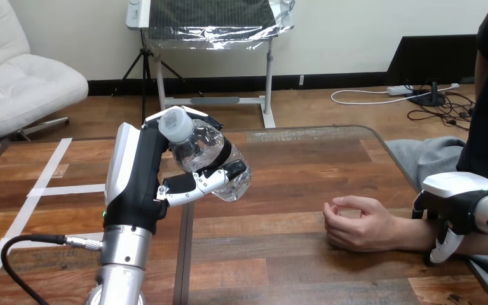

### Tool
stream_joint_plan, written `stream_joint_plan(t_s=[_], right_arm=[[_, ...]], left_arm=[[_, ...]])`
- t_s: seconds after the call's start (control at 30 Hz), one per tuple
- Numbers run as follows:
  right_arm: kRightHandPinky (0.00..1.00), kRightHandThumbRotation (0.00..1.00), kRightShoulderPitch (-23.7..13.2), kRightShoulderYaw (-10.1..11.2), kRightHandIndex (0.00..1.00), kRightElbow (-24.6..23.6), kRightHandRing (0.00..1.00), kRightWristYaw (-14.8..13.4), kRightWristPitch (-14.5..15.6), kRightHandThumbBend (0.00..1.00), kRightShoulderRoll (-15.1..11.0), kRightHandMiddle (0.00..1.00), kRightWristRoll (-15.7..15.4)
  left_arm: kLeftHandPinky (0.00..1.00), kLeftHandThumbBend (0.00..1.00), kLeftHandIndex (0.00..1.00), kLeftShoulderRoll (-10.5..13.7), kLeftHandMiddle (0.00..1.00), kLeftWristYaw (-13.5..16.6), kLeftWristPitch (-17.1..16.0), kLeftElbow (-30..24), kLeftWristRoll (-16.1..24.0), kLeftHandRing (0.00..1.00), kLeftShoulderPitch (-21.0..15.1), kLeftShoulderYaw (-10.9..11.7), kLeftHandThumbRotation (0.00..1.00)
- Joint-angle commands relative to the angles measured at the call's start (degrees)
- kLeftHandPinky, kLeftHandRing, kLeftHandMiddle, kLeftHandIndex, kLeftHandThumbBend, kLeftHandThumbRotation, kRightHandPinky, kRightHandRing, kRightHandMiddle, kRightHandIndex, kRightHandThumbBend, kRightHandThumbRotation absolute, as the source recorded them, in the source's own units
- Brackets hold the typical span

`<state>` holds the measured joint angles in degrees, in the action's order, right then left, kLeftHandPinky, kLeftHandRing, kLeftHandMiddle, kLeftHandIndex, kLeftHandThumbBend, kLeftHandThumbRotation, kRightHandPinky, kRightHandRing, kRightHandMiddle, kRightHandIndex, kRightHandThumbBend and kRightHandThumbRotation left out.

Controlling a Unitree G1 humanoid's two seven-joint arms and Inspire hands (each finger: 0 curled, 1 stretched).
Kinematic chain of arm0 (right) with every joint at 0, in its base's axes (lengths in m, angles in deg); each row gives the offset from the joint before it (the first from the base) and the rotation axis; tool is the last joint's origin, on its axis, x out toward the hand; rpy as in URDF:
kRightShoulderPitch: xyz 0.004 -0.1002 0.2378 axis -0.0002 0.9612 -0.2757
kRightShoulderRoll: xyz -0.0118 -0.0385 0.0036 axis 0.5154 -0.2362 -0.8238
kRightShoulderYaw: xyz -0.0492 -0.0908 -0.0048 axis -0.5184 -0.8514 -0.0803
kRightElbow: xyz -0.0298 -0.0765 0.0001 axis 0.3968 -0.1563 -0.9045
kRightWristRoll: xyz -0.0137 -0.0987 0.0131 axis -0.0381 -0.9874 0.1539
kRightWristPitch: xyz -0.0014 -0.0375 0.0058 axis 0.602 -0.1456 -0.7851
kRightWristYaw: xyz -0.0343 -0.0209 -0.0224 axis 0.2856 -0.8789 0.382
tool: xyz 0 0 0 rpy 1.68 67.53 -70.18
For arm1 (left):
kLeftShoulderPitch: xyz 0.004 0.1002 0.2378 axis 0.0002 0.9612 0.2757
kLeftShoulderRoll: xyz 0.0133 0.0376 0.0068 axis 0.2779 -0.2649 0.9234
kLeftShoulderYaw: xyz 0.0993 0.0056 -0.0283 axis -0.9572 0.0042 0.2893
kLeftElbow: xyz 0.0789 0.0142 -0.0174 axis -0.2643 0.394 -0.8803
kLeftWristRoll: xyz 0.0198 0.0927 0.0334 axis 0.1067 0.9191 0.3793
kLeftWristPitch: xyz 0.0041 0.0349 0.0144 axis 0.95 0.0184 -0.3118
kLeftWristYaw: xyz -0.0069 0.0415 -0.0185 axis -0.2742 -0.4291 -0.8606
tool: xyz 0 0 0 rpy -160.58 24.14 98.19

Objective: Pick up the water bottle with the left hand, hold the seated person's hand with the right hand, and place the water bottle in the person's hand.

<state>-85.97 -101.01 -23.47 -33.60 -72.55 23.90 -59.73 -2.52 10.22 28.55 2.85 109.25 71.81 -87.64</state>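
My left hand [141, 175] is raised above the wooden table [305, 159] at centre left, shut on a clear plastic water bottle [204, 151]. The bottle is tilted, its white cap [176, 123] pointing up and left. The person's hand [356, 222] rests on the table at the right, fingers loosely curled, holding nothing, well to the right of and lower than the bottle. My right hand [455, 202] lies over the person's wrist at the right edge. One of its fingers [441, 249] curls down the near side of that wrist.
White tape lines [46, 184] cross the table's left part. A dark seam [184, 254] runs down the tabletop below my left hand. Bare wood lies between the bottle and the person's hand. The table's right edge sits beside the person.
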Motion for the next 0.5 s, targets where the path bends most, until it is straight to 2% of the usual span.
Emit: stream_joint_plan(t_s=[0.0,0.27,0.47], right_arm=[[0.46,0.00,-2.45,-1.24,0.60,1.67,0.54,-1.51,-1.13,0.65,2.19,0.61,0.70],[0.47,0.00,-2.40,-1.56,0.60,3.23,0.55,-2.96,-1.39,0.65,3.15,0.62,0.77],[0.47,0.00,-2.71,-2.15,0.66,4.76,0.55,-2.63,-0.60,0.64,4.20,0.63,0.64]], left_arm=[[0.36,0.54,0.52,0.35,0.41,0.35,-0.32,-3.93,-0.31,0.37,-2.04,1.80,0.00],[0.36,0.54,0.52,0.53,0.41,0.28,-0.10,-4.19,-0.09,0.37,-1.79,2.09,0.00],[0.35,0.54,0.52,0.68,0.42,0.66,-0.77,-3.93,0.64,0.37,-1.86,2.52,0.00]])
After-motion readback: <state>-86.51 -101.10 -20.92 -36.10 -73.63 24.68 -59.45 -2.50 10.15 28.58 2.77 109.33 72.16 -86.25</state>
